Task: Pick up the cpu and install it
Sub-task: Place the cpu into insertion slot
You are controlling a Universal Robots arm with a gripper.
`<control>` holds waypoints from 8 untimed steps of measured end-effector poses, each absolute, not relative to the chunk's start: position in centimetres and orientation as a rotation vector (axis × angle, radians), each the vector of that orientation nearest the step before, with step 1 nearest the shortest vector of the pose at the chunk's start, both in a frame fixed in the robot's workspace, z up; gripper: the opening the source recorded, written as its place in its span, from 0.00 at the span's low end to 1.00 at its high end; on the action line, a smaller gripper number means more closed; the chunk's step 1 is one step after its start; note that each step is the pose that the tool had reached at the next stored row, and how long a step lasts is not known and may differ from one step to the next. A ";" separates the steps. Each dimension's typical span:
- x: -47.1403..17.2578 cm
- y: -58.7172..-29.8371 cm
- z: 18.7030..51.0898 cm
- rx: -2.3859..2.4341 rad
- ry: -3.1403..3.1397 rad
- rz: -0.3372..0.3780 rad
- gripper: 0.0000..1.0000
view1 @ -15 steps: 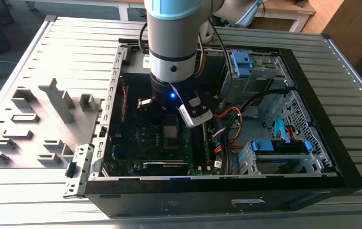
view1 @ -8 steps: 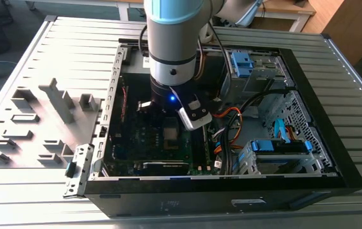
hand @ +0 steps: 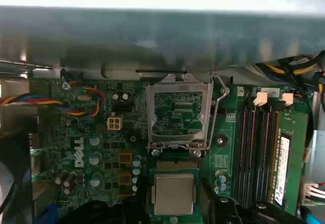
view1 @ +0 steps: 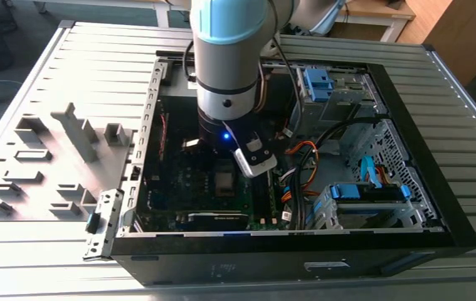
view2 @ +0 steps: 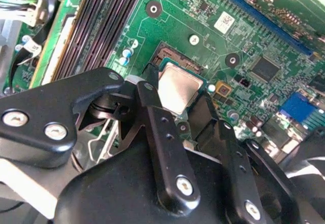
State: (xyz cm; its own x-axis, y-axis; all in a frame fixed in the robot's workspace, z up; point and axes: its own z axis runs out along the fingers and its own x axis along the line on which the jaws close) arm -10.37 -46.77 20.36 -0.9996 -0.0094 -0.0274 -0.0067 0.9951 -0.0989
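The cpu (view2: 177, 88) is a small square chip with a dull silver top, sitting low over the socket on the green motherboard (view2: 193, 26). My gripper (view2: 179, 96) has one black finger (view2: 152, 102) on each side of the chip, against its edges. In the first wrist view the cpu (hand: 173, 193) lies just below the opened socket frame (hand: 177, 113), whose metal lever (hand: 219, 107) is swung out. In the exterior view my gripper (view1: 225, 179) reaches down inside the open computer case (view1: 438, 207).
Memory slots (hand: 259, 148) run beside the socket, with one module fitted. Orange, black and blue cables (view1: 305, 169) and a blue drive bay (view1: 367, 194) crowd the case on the exterior view's right. A grey fixture plate (view1: 45, 163) with upright holders lies outside the case.
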 end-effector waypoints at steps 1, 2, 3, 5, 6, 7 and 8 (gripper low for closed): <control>-10.4 -46.8 20.2 -0.012 3.110 -0.154 0.47; -10.4 -46.9 20.1 -0.012 3.110 -0.155 0.47; -10.4 -46.9 20.0 -0.011 3.110 -0.155 0.47; -10.4 -47.0 19.7 -0.011 3.110 -0.156 0.47; -10.4 -47.0 19.6 -0.011 3.110 -0.156 0.47; -10.4 -47.1 19.5 -0.010 3.110 -0.156 0.47; -10.4 -47.1 19.4 -0.010 3.110 -0.156 0.47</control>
